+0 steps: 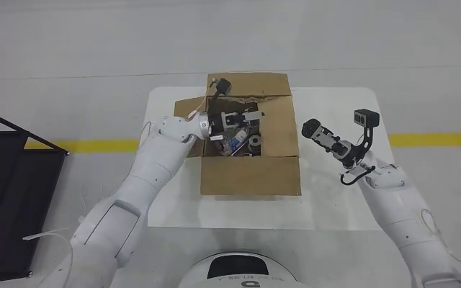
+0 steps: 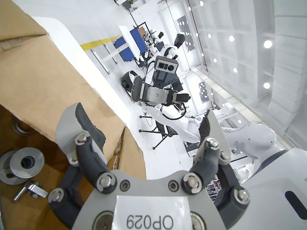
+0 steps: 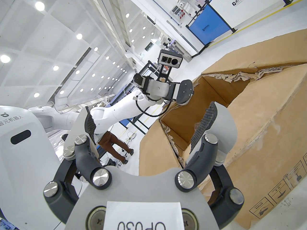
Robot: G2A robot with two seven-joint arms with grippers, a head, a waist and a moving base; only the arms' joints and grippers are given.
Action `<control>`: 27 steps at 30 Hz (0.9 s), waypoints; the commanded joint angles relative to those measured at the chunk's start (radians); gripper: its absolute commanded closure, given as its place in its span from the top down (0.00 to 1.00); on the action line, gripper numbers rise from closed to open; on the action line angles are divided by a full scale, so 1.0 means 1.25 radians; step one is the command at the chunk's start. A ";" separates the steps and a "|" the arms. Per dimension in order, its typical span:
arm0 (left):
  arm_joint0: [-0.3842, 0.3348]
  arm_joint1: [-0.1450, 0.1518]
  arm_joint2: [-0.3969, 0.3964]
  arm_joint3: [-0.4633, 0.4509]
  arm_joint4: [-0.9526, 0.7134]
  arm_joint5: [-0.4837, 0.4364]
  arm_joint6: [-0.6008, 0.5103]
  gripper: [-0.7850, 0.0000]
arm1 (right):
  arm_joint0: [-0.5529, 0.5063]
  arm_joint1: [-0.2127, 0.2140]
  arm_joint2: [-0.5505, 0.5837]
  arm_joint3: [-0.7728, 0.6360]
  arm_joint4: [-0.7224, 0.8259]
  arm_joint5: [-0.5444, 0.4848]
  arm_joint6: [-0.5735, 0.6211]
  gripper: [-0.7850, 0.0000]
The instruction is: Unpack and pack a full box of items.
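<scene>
My left fingers (image 2: 92, 128) are spread wide with nothing between them. They hang in the open top of the brown cardboard box (image 2: 48, 77), pointed at its wall on my right arm's side. Low in the box beside them lies a round grey metal flanged disc (image 2: 22, 166) with a hole in the middle. Just next to it is a small silver metal bracket with a bolt (image 2: 31, 190). In the top view the same fingers sit over a jumble of dark and blue parts (image 1: 241, 140), too small to tell apart.

My right fingers (image 3: 203, 125) are also spread wide and empty. They are in the air outside the box, well apart from its right wall and aimed toward it.

The box stands upright near the middle of the white tabletop (image 1: 331, 209). Three of its flaps are folded outward, the right one lies inward over part of the opening, and the corner edges are torn and ragged.
</scene>
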 commanded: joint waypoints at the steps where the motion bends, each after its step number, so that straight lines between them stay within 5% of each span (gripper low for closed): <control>1: -0.003 0.005 0.008 -0.029 0.138 0.067 0.086 1.00 | 0.000 0.000 0.000 0.000 0.000 0.000 0.000 1.00; 4: 0.021 0.012 0.033 -0.122 0.319 0.177 0.188 1.00 | 0.000 0.000 0.000 0.000 0.000 0.000 0.000 1.00; 10: 0.058 0.017 0.043 -0.202 0.352 0.322 0.170 1.00 | 0.000 0.000 0.000 0.000 0.000 0.000 0.000 1.00; 22: 0.059 0.017 0.041 -0.205 0.349 0.328 0.171 1.00 | 0.000 0.000 0.000 0.000 0.000 0.000 0.000 1.00; 27: 0.040 0.007 0.058 -0.147 0.367 0.378 0.225 1.00 | 0.000 0.000 0.000 0.000 0.000 0.000 0.000 1.00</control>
